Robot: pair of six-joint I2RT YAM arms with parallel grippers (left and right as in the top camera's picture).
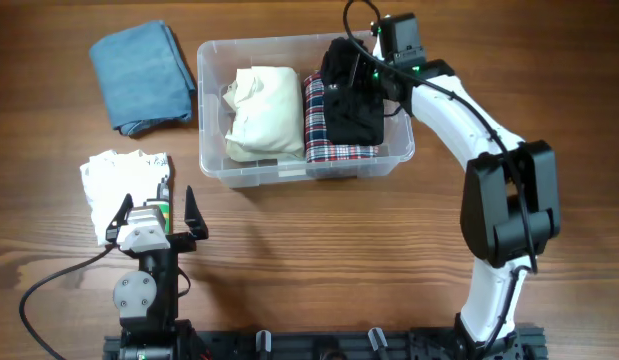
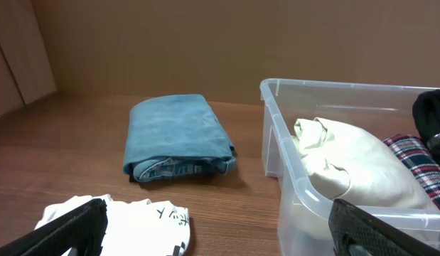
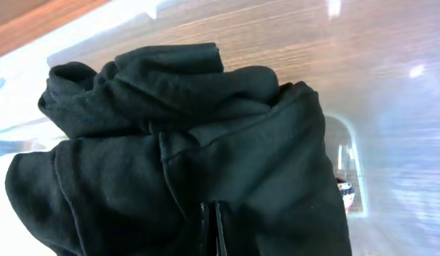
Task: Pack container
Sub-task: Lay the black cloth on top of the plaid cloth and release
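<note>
The right hand [image 3: 210, 235] pinches a black garment [image 1: 351, 105] over the container's [image 1: 289, 172] right end; the left hand [image 1: 157, 215], spread, hangs off its front-left corner.

Wood-grain table [image 1: 389, 250], plain brown wall [image 2: 170, 43]

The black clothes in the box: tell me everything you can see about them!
The black garment is soft, matte cloth, loosely folded and crumpled, with seams showing. It sits at the right end of the clear container, lying on a red plaid cloth. The right gripper pinches its folds, fingers close together.
</note>
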